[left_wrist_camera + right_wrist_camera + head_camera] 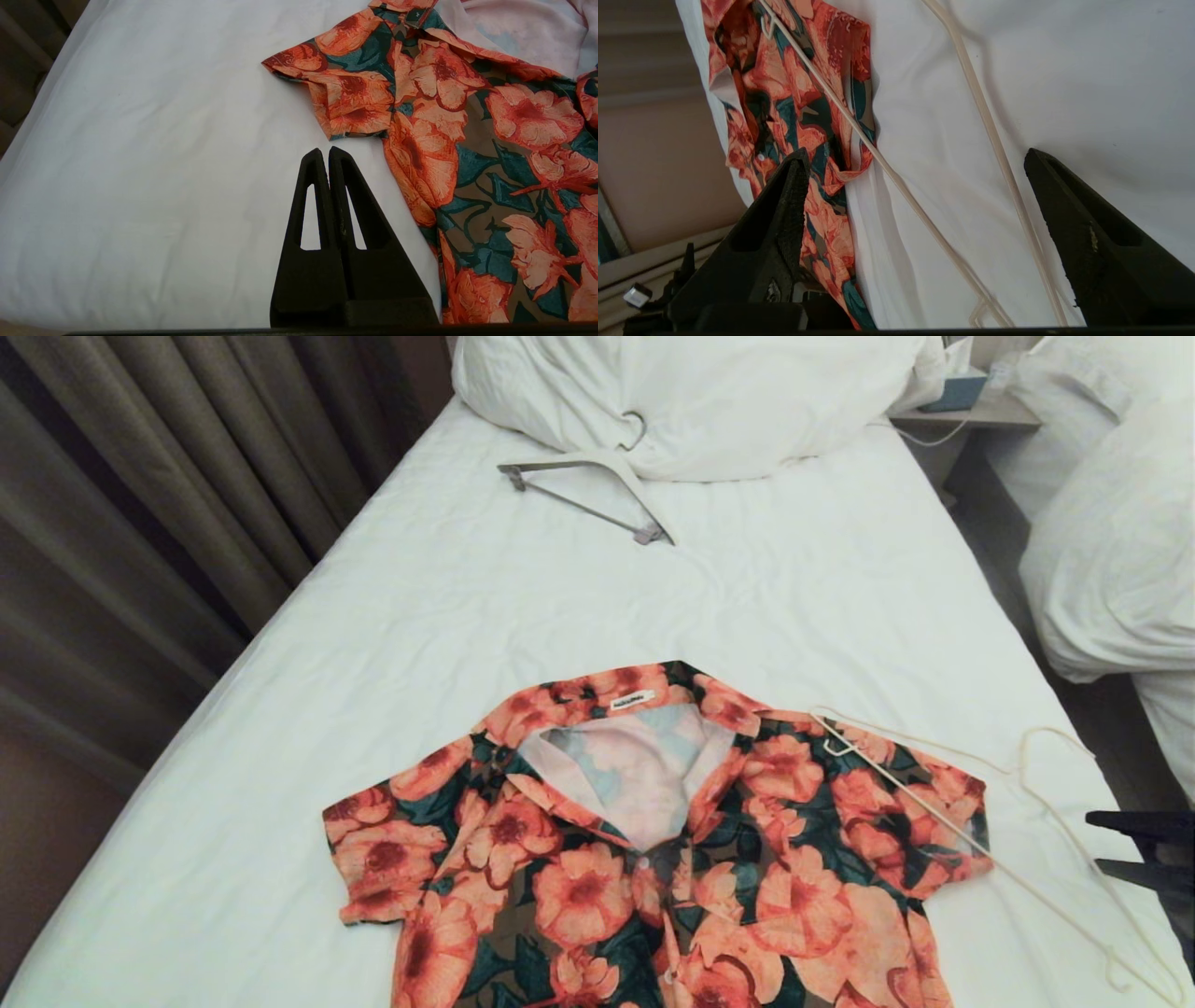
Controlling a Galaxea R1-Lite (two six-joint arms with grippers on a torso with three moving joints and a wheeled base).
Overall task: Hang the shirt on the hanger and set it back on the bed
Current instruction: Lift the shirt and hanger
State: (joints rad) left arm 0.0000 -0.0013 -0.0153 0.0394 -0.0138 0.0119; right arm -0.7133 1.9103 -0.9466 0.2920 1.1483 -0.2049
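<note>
The flowered shirt lies flat on the bed, front up, collar open, white neck label showing. The thin cream wire hanger rests across the shirt's right sleeve and on the sheet beside it, its hook curving near the bed's right edge. My right gripper comes in from the right edge, open. In the right wrist view the right gripper straddles the hanger above its wires, holding nothing, with the shirt by one finger. My left gripper is shut and empty over bare sheet beside the shirt's other sleeve.
A big white pillow lies at the head of the bed, with a thicker white hanger with a grey bar in front of it. Curtains hang along the left. A nightstand and a second bed stand on the right.
</note>
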